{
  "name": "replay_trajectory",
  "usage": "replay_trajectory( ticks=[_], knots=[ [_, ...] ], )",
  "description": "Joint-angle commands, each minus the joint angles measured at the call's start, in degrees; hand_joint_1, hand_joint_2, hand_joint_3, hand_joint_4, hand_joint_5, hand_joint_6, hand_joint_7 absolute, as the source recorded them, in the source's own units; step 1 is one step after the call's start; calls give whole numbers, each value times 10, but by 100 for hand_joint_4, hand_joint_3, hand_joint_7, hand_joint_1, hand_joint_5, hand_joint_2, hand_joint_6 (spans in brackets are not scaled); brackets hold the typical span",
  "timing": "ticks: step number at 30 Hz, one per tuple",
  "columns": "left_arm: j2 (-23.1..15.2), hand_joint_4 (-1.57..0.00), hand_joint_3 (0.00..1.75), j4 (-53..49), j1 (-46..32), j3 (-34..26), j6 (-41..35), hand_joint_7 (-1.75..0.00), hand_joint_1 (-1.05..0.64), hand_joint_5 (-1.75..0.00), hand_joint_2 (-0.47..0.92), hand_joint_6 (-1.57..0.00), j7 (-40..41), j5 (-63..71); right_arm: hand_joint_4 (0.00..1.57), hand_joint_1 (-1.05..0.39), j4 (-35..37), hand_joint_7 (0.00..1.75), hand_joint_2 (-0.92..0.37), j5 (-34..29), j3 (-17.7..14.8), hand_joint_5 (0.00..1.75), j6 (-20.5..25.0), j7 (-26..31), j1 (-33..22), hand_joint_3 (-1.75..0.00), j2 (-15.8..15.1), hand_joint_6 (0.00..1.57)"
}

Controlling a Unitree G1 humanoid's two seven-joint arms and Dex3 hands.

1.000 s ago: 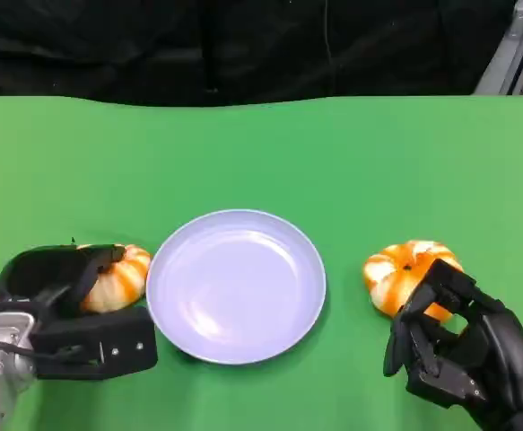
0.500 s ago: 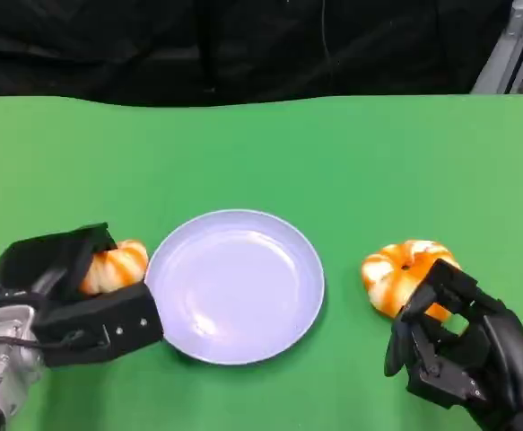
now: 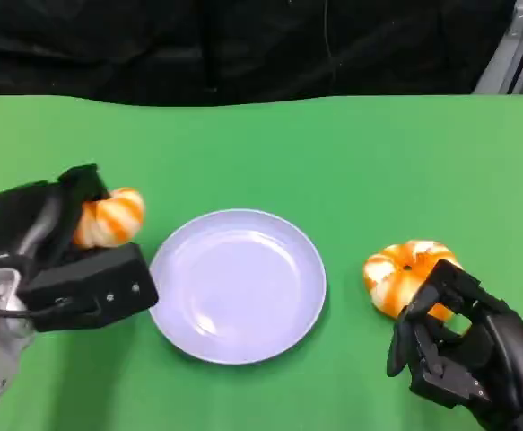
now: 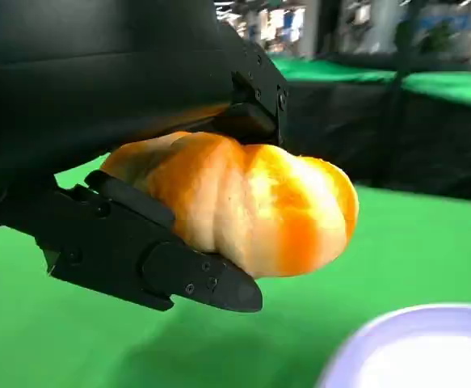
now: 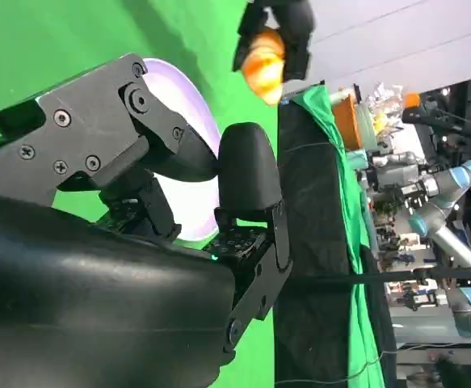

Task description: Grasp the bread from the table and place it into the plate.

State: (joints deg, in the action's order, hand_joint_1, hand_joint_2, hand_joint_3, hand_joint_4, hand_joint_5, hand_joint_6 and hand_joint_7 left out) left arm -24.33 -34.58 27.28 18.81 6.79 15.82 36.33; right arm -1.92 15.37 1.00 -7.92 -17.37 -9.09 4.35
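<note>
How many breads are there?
2. One bread is held up in the left hand, beside the plate. The other bread lies on the green table, just beyond the right hand.

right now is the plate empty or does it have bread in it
Empty. The plate holds nothing; one bread is in the left robot hand, the other bread lies on the table.

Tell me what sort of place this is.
Probably a robotics lab or demo hall: a green-covered table against a black backdrop, with robot arms and cluttered equipment behind in the right wrist view.
</note>
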Motion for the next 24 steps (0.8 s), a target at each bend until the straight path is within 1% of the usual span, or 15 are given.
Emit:
replay_trajectory(
  ticks=[1,4,7,8,12,16,17,19,22,24],
  knots=[
    [-4,-74,19,83,-25,1,-3,-173,-7,-175,90,-52,-29,6,86,-12,-4,170,-57,6,-4,175,3,-1,1,-117,-7,63],
    [8,-74,21,110,-31,12,5,-175,-2,-175,92,-52,-39,13,85,-12,-2,169,-57,5,-3,175,0,0,1,-116,-4,63],
    [28,-73,23,104,-27,31,1,-175,-5,-175,92,-53,-41,29,86,-12,-2,170,-57,3,-1,175,-4,1,1,-116,-2,63],
    [34,-72,26,98,-24,37,2,-174,-7,-175,92,-52,-43,33,86,-12,-2,170,-58,1,-1,175,-5,1,1,-117,-2,63],
    [56,-70,29,83,-17,57,5,-174,-9,-175,92,-50,-52,40,87,-12,-4,171,-57,-3,1,175,-6,4,1,-118,-2,63],
    [78,-68,24,76,-11,76,6,-175,-12,-175,92,-46,-70,47,88,-11,-6,171,-57,-3,2,175,-5,5,0,-120,0,64],
    [80,-69,23,74,-10,79,7,-169,-12,-175,92,-50,-71,48,88,-11,-7,171,-57,-4,2,175,-3,7,0,-120,0,64],
    [85,-69,22,61,-7,85,15,-166,-10,-175,92,-52,-71,48,88,-11,-10,171,-56,-7,3,175,-4,10,-2,-120,2,64],
    [91,-70,20,42,-1,92,26,-168,-7,-175,92,-52,-69,50,88,-10,-9,171,-56,-5,4,175,-6,10,-2,-121,2,64],
    [93,-69,18,33,1,93,31,-173,-7,-175,92,-48,-69,50,88,-10,-10,171,-56,-6,4,175,-5,10,-2,-121,1,64]
  ],
)
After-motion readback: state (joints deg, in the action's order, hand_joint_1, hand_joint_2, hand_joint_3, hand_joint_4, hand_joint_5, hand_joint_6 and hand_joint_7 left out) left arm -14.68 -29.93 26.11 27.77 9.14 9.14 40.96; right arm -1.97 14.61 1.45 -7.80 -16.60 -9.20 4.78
